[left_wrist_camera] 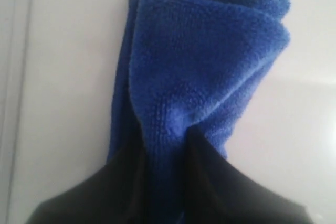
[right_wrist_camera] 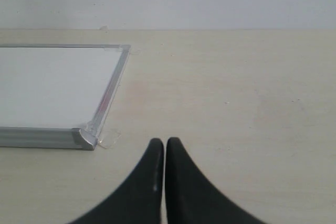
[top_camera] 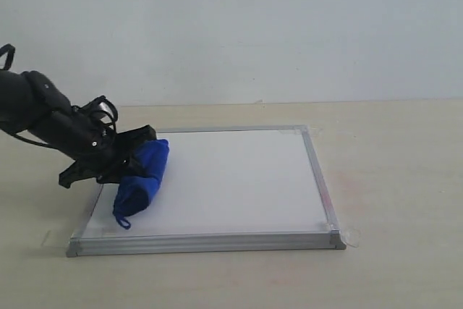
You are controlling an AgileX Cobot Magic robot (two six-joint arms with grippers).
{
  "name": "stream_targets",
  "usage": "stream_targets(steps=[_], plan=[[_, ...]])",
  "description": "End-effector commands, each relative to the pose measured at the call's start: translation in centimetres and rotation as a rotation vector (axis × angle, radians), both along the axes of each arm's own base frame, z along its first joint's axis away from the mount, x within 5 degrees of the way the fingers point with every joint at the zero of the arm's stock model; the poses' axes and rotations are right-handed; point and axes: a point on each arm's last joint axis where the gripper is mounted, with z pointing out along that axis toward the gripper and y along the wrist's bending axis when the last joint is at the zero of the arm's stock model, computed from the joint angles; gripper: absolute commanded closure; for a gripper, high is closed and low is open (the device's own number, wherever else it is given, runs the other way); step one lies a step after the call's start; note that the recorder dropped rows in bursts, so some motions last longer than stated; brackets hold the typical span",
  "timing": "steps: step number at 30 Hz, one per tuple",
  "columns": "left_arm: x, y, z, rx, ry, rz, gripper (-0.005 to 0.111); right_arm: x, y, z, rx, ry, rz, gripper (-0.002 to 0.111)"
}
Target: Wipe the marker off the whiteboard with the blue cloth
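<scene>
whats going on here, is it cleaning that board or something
The left end effector is clamped on the blue cloth, which rests on the whiteboard near its left edge. No marker shows on the parts of the white surface in view, so the wiping looks largely done. The right end effector is off the board, over the table by one of the board's corners, shut and holding nothing.

My left pincer [top_camera: 132, 155] is black, and my right pincer [right_wrist_camera: 165, 143] the same black; the blue cloth [top_camera: 142, 179] is bright royal blue, unpatterned; the whiteboard [top_camera: 239, 179] is plain white with a silver-grey frame; the counter [top_camera: 398, 179] is pale beige, faintly speckled; the wall [top_camera: 289, 27] is off-white.
</scene>
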Motion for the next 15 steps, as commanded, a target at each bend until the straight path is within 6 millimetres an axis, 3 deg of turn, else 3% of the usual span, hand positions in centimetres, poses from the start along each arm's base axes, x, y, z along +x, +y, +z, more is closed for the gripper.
stream_targets(steps=[1, 5, 9, 13, 15], plan=[[-0.9, -0.6, 1.5, -0.076, -0.089, -0.008, 0.103, 0.0, 0.0, 0.1, -0.004, -0.01, 0.003, 0.107], [-0.8, -3.2, 2.6, -0.173, -0.16, -0.033, 0.103, 0.0, 0.0, 0.1, -0.004, -0.01, 0.003, 0.107], [-0.9, -8.7, 3.7, -0.327, -0.243, -0.054, 0.103, 0.0, 0.0, 0.1, -0.004, -0.01, 0.003, 0.107], [-1.1, -13.6, 5.1, -0.369, -0.319, -0.061, 0.103, 0.0, 0.0, 0.1, -0.004, -0.01, 0.003, 0.107], [-1.1, -15.2, 5.9, -0.38, -0.342, -0.065, 0.103, 0.0, 0.0, 0.1, -0.004, -0.01, 0.003, 0.107]])
